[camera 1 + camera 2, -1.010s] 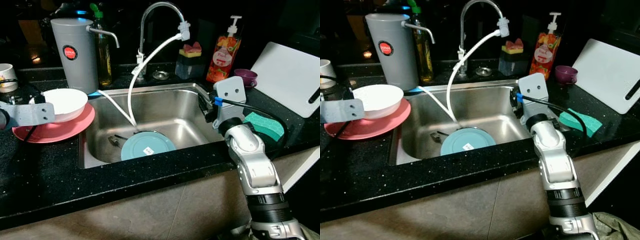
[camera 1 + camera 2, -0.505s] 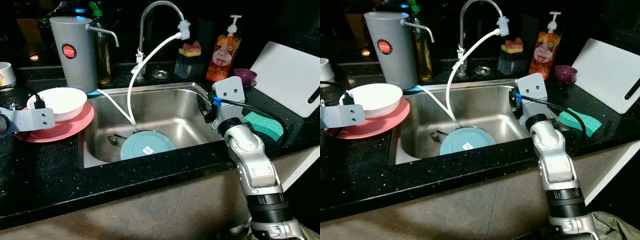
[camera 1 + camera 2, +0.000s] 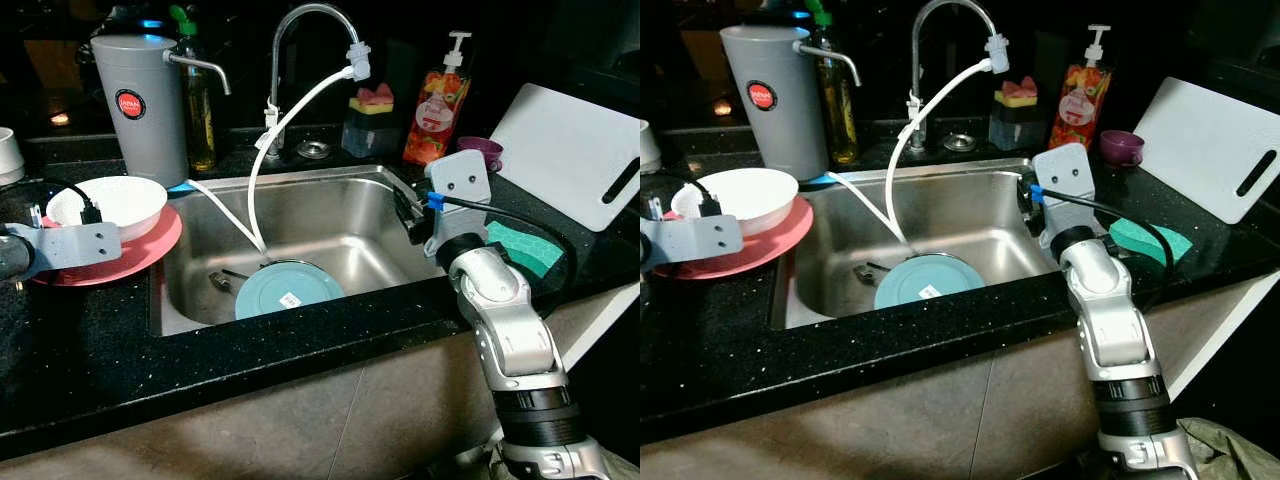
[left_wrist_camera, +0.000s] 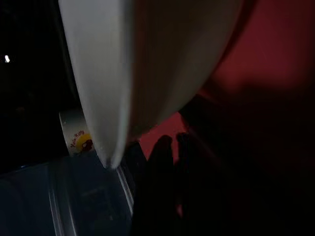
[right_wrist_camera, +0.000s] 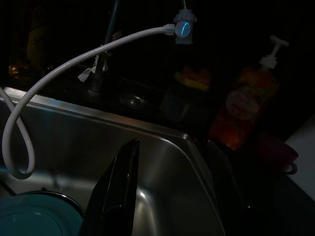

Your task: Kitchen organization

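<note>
A white bowl [image 3: 110, 198] sits on a pink plate [image 3: 150, 245] on the black counter left of the steel sink [image 3: 300, 178]. My left gripper [image 4: 172, 147] is at the plate's near left edge, close under the bowl's rim [image 4: 103, 98]; that view is dark. A teal plate [image 3: 290, 290] lies in the sink bottom beside a utensil [image 3: 225, 283]. My right gripper [image 5: 172, 142] hovers open and empty over the sink's right rim, pointing across the basin.
A white hose [image 3: 290, 115] loops from the faucet [image 3: 300, 15] into the sink. Behind stand a grey water dispenser [image 3: 140, 105], oil bottle [image 3: 198, 100], orange soap bottle [image 3: 438, 100] and purple cup [image 3: 482, 150]. A green sponge [image 3: 525, 250] and white cutting board [image 3: 570, 150] lie right.
The camera has shifted slightly. My left wrist has dropped a little, still at the bowl's near left side. The right arm has not moved.
</note>
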Robot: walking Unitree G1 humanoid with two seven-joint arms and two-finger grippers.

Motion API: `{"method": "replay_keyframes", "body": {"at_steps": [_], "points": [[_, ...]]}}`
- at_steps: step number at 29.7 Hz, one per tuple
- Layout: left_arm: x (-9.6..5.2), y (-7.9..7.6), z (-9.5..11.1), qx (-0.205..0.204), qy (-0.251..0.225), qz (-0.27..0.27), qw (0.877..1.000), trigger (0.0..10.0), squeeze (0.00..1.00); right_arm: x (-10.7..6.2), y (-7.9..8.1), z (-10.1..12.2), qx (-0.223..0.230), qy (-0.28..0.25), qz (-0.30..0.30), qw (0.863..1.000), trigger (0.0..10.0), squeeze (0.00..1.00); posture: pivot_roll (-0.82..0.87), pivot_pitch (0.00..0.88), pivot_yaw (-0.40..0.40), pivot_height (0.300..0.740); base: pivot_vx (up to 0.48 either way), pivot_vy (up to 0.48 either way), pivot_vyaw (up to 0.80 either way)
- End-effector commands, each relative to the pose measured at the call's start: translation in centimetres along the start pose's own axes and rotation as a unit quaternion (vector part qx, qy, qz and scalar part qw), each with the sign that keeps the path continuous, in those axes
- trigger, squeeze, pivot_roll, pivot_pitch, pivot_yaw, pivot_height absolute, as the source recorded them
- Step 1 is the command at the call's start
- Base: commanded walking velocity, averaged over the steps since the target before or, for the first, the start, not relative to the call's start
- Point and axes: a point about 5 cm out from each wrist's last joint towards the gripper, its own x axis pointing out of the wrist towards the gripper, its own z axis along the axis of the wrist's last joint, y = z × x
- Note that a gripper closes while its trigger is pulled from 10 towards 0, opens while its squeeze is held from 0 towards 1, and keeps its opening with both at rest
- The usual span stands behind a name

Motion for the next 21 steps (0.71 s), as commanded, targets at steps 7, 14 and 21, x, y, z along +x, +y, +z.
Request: {"method": "replay_keyframes", "body": {"at_steps": [7, 14, 21], "points": [[0.0, 1.0, 0.0, 0.012, 0.012, 0.044, 0.999, 0.0, 0.0, -0.4, -0.5, 0.0, -0.007, 0.002, -0.006, 1.0, 10.0, 0.0, 0.06, 0.151, -0.062, 0.74, 0.0, 0.0, 0.0], [-1.5, 6.3, 0.8, 0.04, 0.002, 0.198, 0.979, 10.0, 0.0, -0.3, -0.5, 0.2, -0.004, -0.001, -0.009, 1.0, 10.0, 0.0, 0.07, 0.144, -0.061, 0.74, 0.0, 0.0, 0.0], [-5.0, 13.8, 6.7, -0.081, -0.187, 0.293, 0.934, 10.0, 0.0, 0.0, -0.8, 0.5, 0.005, -0.016, -0.023, 1.0, 10.0, 0.0, 0.09, 0.128, -0.062, 0.74, 0.0, 0.0, 0.0]]}}
